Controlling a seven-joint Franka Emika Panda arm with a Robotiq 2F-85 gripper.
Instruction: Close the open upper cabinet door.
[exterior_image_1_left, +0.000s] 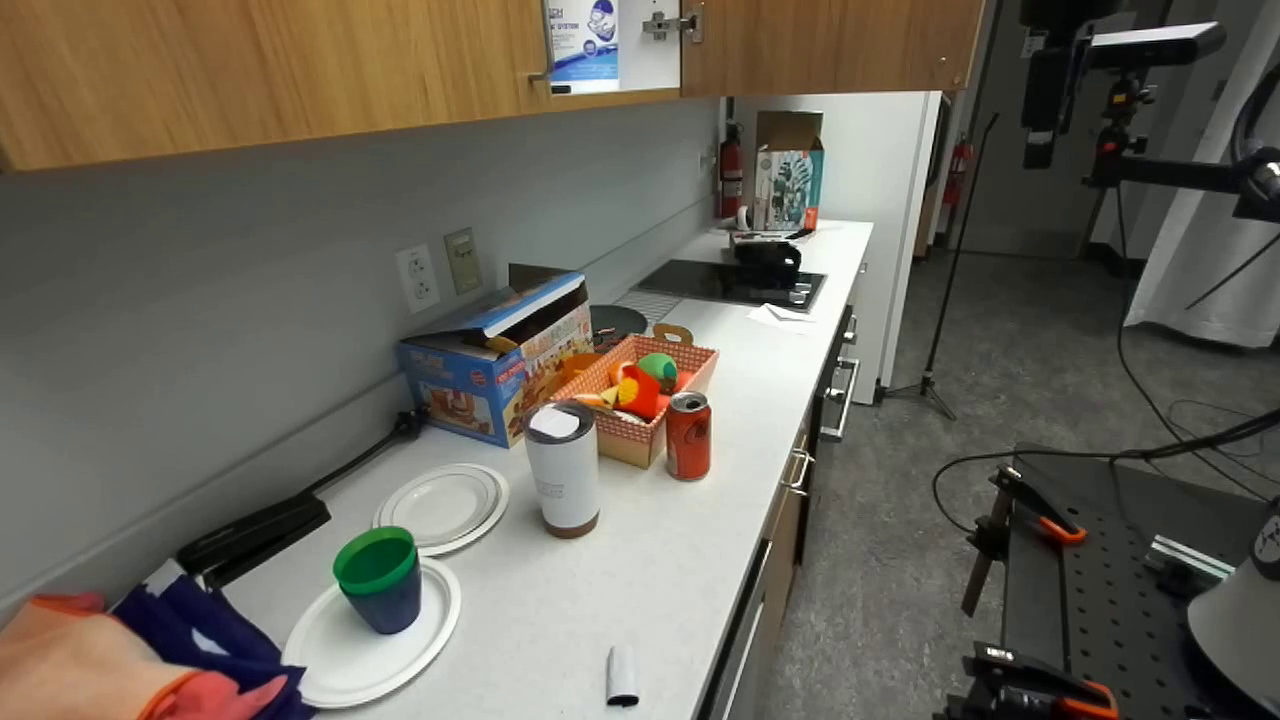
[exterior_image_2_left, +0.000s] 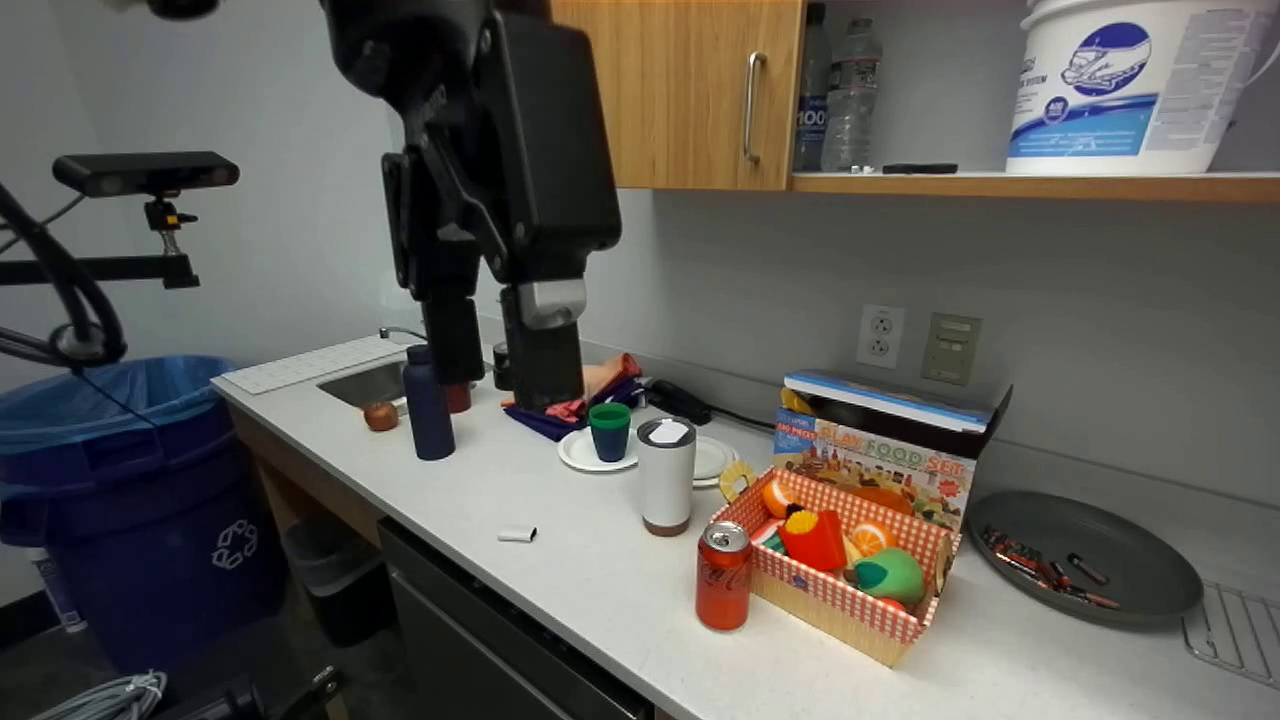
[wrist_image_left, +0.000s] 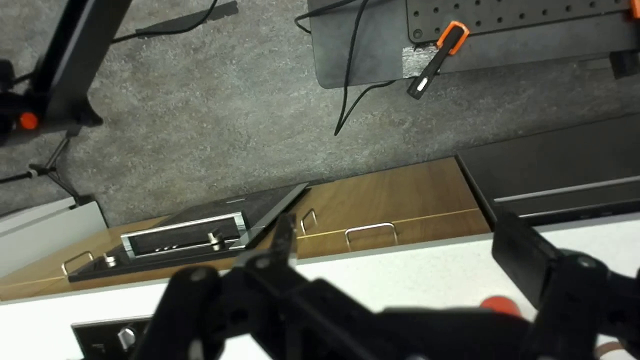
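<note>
Wrist view: the gripper (wrist_image_left: 395, 232) had its jaws wide apart, a drawer handle (wrist_image_left: 371, 227) showing between them; in an exterior view the upper cabinet door (exterior_image_1_left: 830, 45) stood open, right of the jaws and apart from them, with a bucket (exterior_image_1_left: 585, 45) farther right inside the cabinet (exterior_image_1_left: 650, 70)

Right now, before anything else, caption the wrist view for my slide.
The open claw in the foreground, with white countertop, wooden lower cabinet fronts and gray floor beyond.
</note>
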